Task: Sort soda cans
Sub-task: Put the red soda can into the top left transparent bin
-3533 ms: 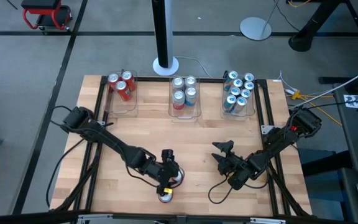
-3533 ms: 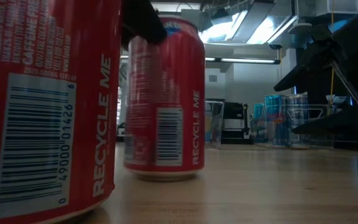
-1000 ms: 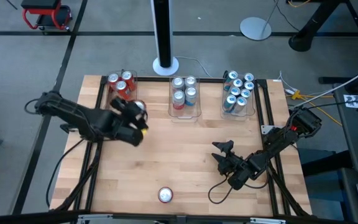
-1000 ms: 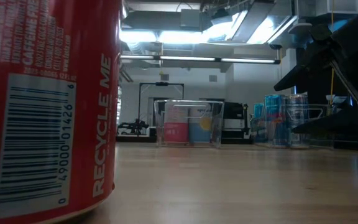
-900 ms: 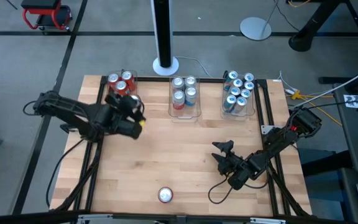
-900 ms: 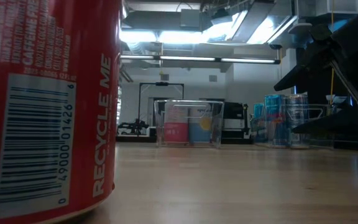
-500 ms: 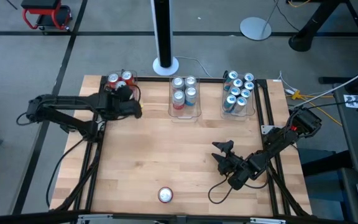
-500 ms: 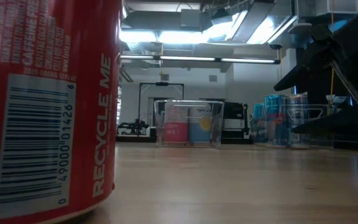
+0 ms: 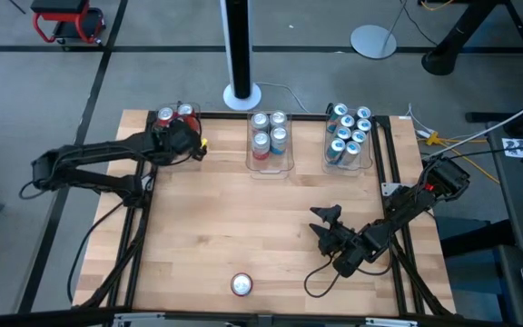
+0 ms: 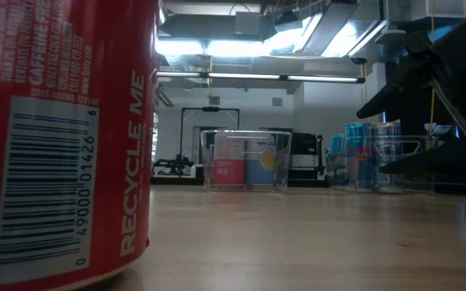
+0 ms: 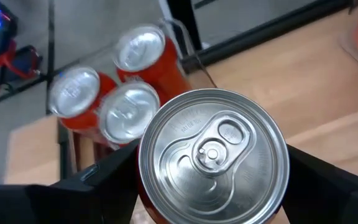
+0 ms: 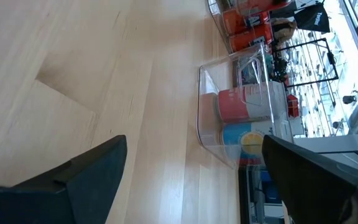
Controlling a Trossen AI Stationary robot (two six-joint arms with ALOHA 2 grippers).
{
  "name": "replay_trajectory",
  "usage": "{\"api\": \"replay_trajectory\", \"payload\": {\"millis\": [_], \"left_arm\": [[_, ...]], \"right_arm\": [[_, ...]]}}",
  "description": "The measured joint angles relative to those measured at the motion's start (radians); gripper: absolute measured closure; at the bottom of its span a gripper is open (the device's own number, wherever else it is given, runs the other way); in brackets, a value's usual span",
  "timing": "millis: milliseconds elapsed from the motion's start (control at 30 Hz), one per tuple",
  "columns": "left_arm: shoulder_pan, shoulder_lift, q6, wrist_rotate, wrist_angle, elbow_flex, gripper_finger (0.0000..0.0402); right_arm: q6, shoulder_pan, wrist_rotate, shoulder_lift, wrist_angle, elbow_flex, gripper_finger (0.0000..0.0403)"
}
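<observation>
Left wrist view, red can (image 11: 213, 155) between jaws

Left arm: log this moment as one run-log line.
left gripper: shut on red can, over left bin | right gripper: open, idle | one red can left near front edge

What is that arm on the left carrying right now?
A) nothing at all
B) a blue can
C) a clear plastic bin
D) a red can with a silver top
D: in the left wrist view, the left gripper has its fingers on either side of a red can with a silver top, held above the bin where other red cans already stand.
</observation>
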Motion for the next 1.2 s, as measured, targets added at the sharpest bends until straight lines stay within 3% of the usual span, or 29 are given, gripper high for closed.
{"api": "replay_trajectory", "payload": {"millis": [467,633,1000,1200], "left_arm": [[0.102,0.0,0.023,0.075,0.246,-0.162,0.0104],[0.107,0.0,0.027,0.063,0.27,-0.194,0.0069],[0.116,0.0,0.07,0.059,0.29,-0.194,0.0053],[0.111,-0.025,0.152,0.058,0.282,-0.115,0.0051]], "right_arm": [[0.0,0.0,0.0,0.0,0.0,0.0,0.0029],[0.0,0.0,0.0,0.0,0.0,0.0,0.0029],[0.0,0.0,0.0,0.0,0.0,0.0,0.0029],[0.0,0.0,0.0,0.0,0.0,0.0,0.0029]]}}
